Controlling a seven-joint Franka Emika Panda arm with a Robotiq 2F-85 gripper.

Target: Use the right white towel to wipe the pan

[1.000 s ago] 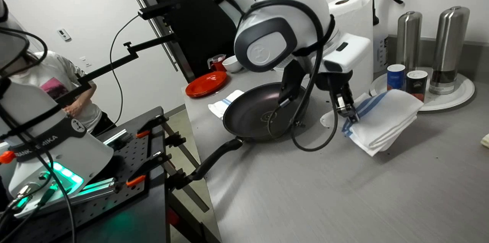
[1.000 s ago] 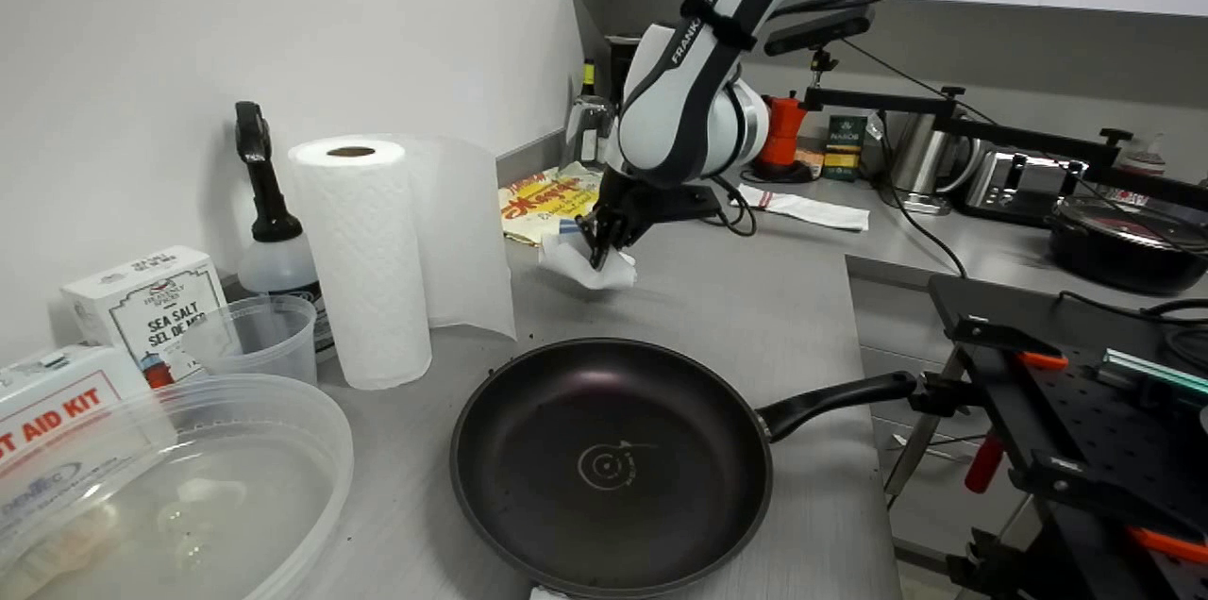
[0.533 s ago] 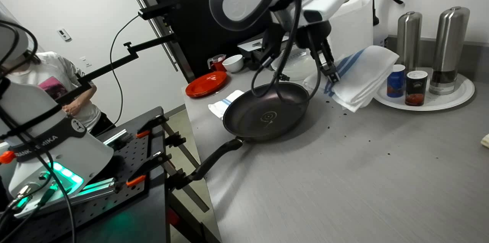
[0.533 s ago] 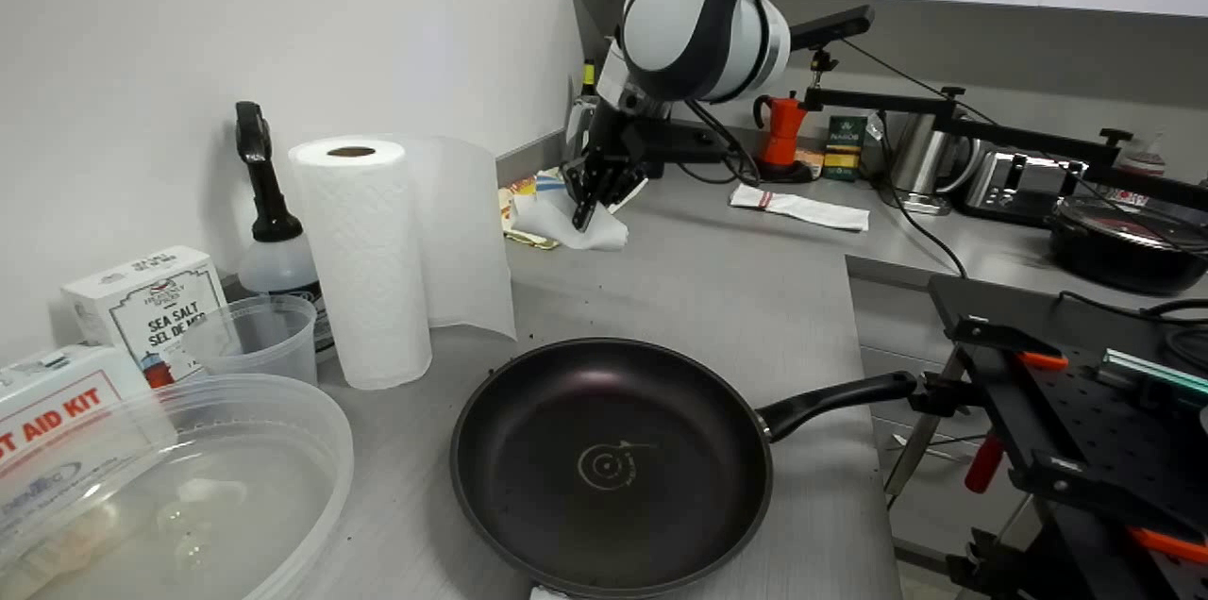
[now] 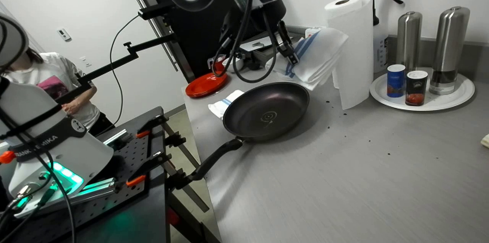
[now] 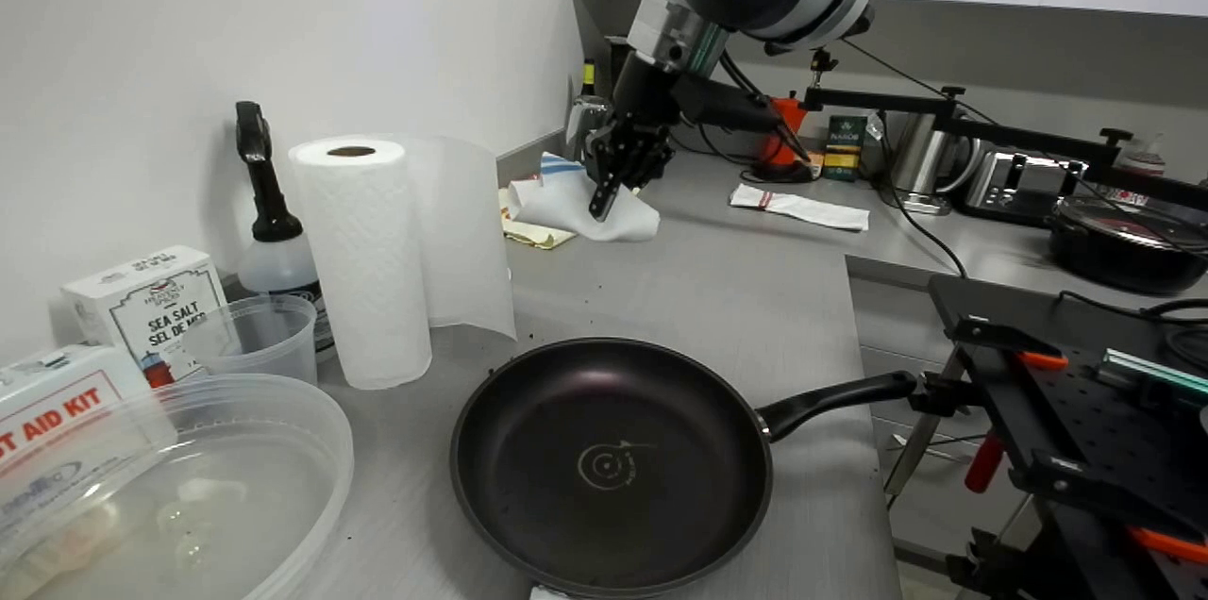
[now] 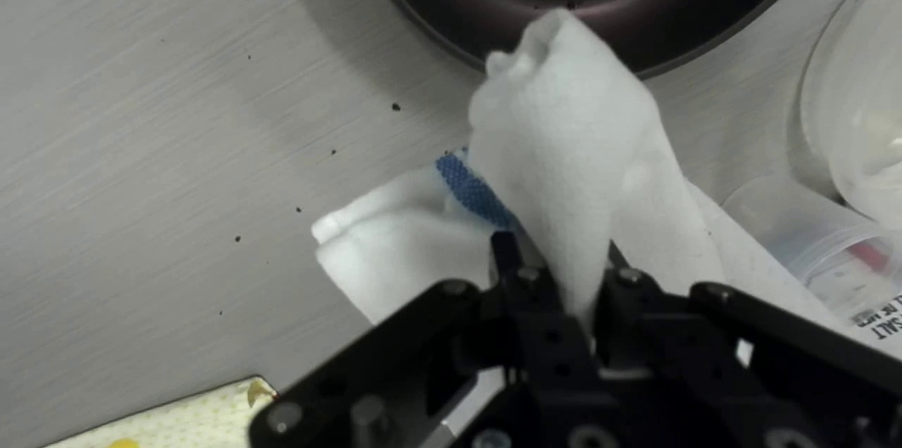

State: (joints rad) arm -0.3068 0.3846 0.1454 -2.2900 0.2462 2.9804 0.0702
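Jaws closed tight on the white towel (image 5: 324,59); wrist view shows a bunched fold pinched between them, blue stripe visible. Towel is folded, up in the air off the desk (image 5: 344,182), near the pan (image 6: 612,496). In the wrist view its tip overlaps the pan's rim, but an exterior view has it beyond the pan, apart from it. Pan sits on the desk, inside facing up, handle (image 6: 835,403) sticking out past the desk edge. Another striped cloth (image 5: 224,106) lies at the pan's rim, partly hidden by it. Paper-towel roll (image 6: 363,270) upright, loose sheet hanging. Near it: spray bottle (image 6: 274,260), sea salt box (image 6: 156,298), small clear cup (image 6: 274,345), large clear tub (image 6: 338,463). Red dish (image 5: 206,85) near the striped cloth. White plate (image 5: 464,92) carries two metal mills (image 5: 450,44), blue shaker (image 5: 395,82), black shaker (image 5: 416,87). Dark crumbs (image 5: 328,127) scattered on the desk. Person (image 5: 68,78) in background, white T-shirt.
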